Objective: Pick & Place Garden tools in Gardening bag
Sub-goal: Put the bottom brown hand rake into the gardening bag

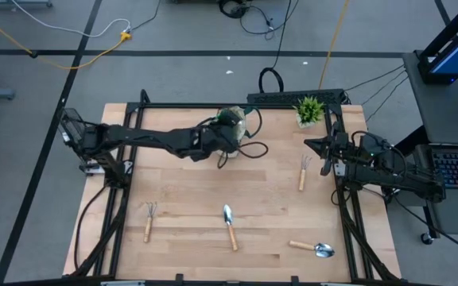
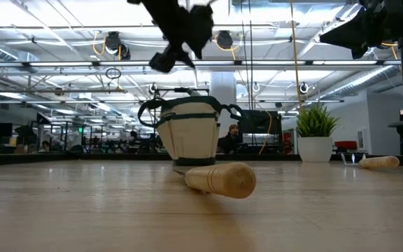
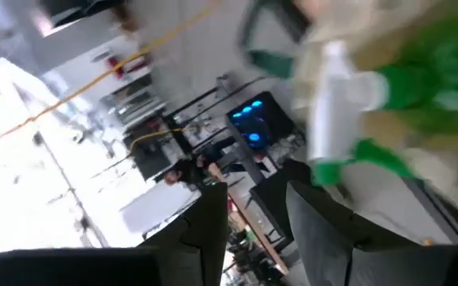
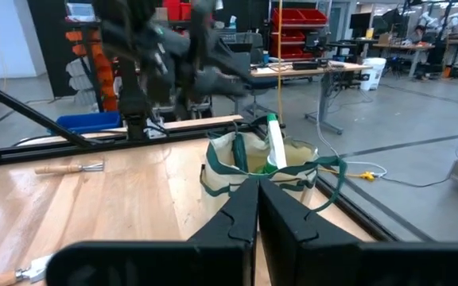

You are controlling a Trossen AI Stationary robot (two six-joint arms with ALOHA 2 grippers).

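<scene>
The beige gardening bag with a dark green band stands at the table's far middle; it also shows in the low view and the right wrist view. A green spray bottle with a white top sticks up out of its mouth and shows blurred in the left wrist view. My left gripper is open and empty, above the bag. My right gripper is shut and empty at the right, pointing toward the bag. Two fork rakes and two trowels lie flat on the table.
A small potted green plant stands at the far right, beside the bag and my right gripper. A dark frame runs around the table. A trowel's wooden handle lies near the front middle. Bare wood lies between the tools.
</scene>
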